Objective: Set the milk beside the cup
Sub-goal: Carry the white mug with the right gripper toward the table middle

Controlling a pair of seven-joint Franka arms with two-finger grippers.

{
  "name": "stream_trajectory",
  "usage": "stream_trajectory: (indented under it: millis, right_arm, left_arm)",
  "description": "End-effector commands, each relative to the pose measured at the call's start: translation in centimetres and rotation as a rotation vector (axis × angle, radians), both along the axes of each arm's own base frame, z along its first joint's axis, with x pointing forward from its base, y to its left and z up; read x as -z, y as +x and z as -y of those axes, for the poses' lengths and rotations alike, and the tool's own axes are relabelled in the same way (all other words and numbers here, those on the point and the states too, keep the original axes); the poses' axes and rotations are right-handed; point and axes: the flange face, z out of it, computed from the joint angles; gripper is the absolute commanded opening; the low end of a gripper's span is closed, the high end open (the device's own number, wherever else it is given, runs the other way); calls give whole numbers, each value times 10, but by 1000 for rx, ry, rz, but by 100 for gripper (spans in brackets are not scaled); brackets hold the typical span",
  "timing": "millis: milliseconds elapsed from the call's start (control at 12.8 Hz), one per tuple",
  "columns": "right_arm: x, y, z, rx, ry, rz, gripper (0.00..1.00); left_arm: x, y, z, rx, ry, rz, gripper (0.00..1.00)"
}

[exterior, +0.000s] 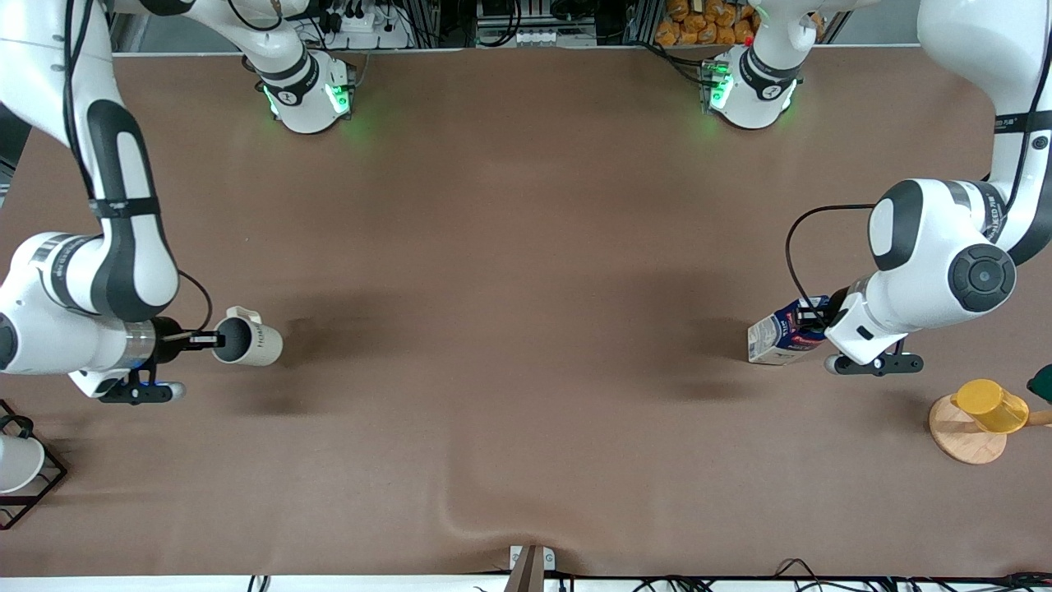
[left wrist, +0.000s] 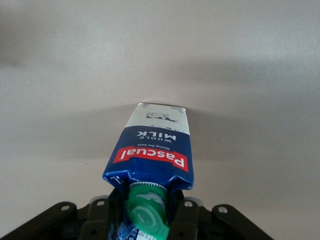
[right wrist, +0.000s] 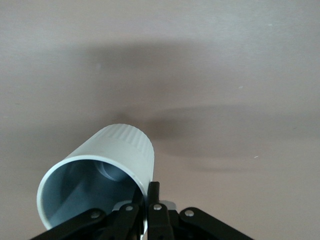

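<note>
The milk (exterior: 779, 333), a dark blue and white carton with a red label, hangs upright toward the left arm's end of the table. My left gripper (exterior: 818, 324) is shut on its gabled top. In the left wrist view the carton (left wrist: 152, 147) points away from the gripper (left wrist: 148, 202), and the green cap (left wrist: 147, 215) sits between the fingers. The beige cup (exterior: 249, 337) is toward the right arm's end, tipped with its grey inside showing. My right gripper (exterior: 215, 338) is shut on its rim. In the right wrist view the cup (right wrist: 112, 157) is pinched at the rim (right wrist: 146, 200).
A bright yellow cup (exterior: 990, 404) hangs on a round-based wooden mug stand near the left arm's end. A white cup in a black wire frame (exterior: 16, 464) is at the right arm's end. The brown cloth has a ridge (exterior: 485, 518) near the front edge.
</note>
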Motion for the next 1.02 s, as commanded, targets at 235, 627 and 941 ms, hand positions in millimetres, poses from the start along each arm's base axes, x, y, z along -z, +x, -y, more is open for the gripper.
stream_trajectory:
  millis: [235,627,941]
  right_arm:
    - [-49,-12,-139,209,-28,-37,0]
    - [-55,-31,-280,397,-61,2,0]
    - [-14,-60,-387,546,-60,44,0]
  left_arm:
    - [-62,-2,17,38,-17,44,32]
    - [-111,-7,46,79,-25,45,33]
    - [-135,-5,47,95,-28,72,34]
